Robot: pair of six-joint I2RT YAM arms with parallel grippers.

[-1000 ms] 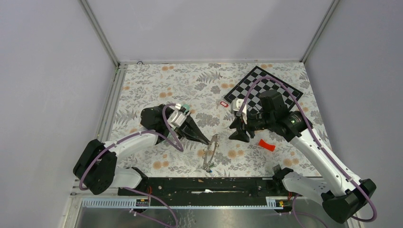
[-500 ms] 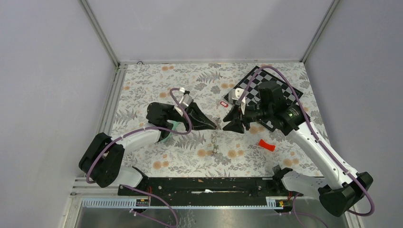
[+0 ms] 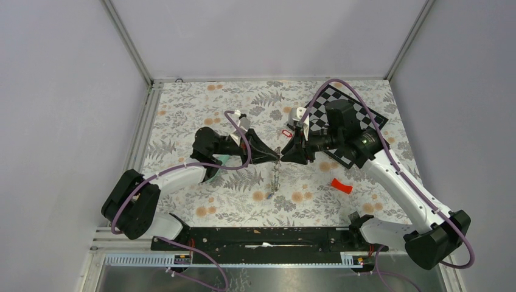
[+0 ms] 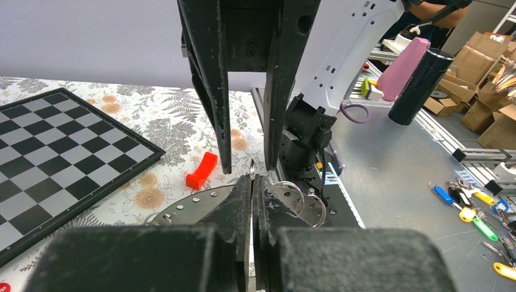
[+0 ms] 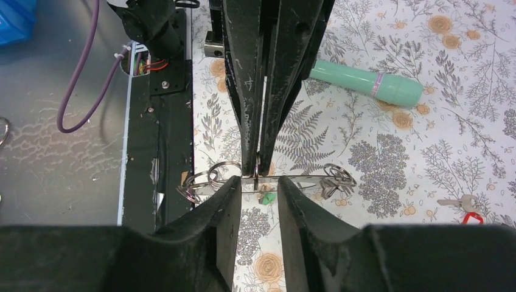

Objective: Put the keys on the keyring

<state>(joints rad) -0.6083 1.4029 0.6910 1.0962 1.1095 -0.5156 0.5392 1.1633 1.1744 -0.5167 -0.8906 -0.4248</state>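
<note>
The keyring (image 3: 275,176), a flat grey disc carrying small wire rings, hangs edge-on above the table. My left gripper (image 3: 275,159) is shut on its upper rim. In the left wrist view the disc (image 4: 188,210) spreads to both sides of the shut left gripper (image 4: 252,179). My right gripper (image 3: 283,156) meets it tip to tip from the right. In the right wrist view that gripper (image 5: 255,182) is open, its fingers (image 5: 228,207) straddling the disc's edge (image 5: 304,179). A green-tagged key (image 5: 266,198) dangles under the disc. A red-tagged key (image 3: 286,132) lies on the cloth, also seen as (image 5: 465,204).
A chessboard (image 3: 360,120) lies at the back right under the right arm. A curved red plastic piece (image 3: 341,185) sits on the floral cloth to the right, and a mint-green tube (image 5: 371,82) lies beneath the left arm. The black rail (image 3: 261,237) runs along the near edge.
My left gripper has moved the keyring back and slightly to the right. My right gripper has come left to meet it, and its jaws have narrowed.
</note>
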